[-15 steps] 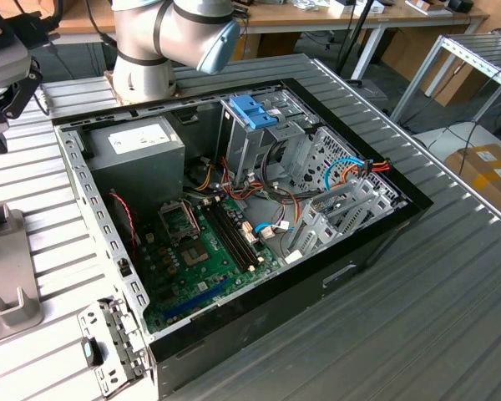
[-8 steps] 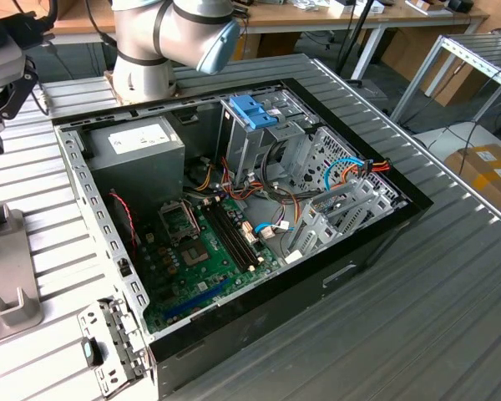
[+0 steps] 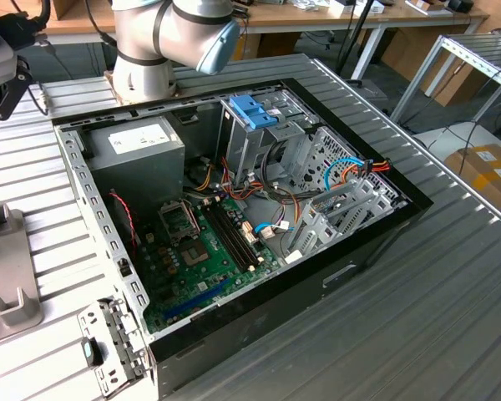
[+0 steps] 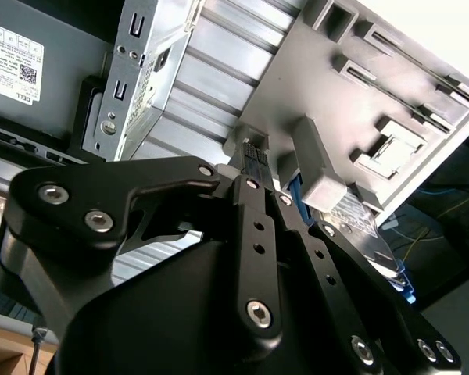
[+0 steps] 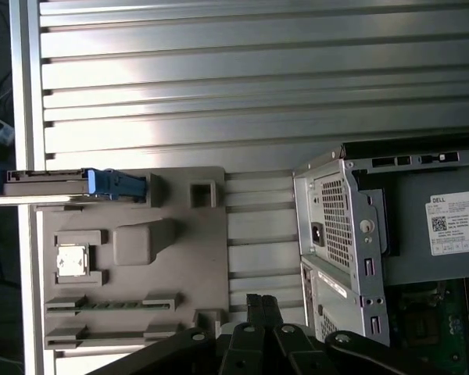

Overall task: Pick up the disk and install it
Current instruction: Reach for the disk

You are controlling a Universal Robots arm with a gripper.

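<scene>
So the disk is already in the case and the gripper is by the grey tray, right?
Not in the case: the first wrist view shows the disk sitting on the grey tray, outside the case. The gripper is by that tray.

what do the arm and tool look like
The arm is a fat light grey tube with a pale blue joint cap. The tool is matte black: flat linkage plates with silver screw heads and slim fingers drilled with small holes.
</scene>
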